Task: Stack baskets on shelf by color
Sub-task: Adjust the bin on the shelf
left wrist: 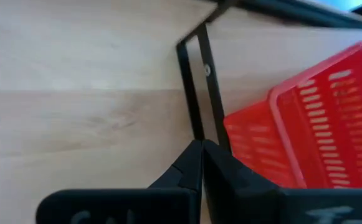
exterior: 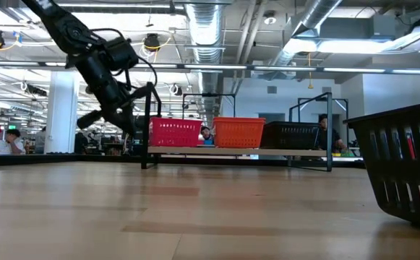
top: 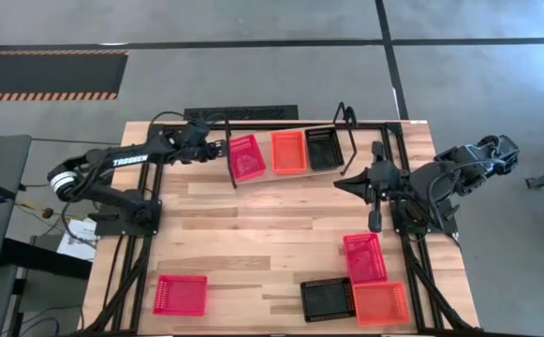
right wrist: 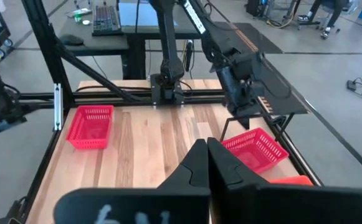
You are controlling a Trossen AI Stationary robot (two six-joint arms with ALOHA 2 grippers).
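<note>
Here, nearest the front edge, four baskets lie loose on the table: a red basket, a black basket, an orange basket and a second red basket, the last three crowded together. Farther back, the right gripper waits with fingers pressed together. At the far edge, the shelf carries a skewed red basket, an orange one and a black one. The left gripper, fingers pressed together, sits just beside the shelf's end loop; a sideways move could snag the loop and shift the shelf.

Grey concrete floor – exposed ceiling ducts – desk with keyboard.
</note>
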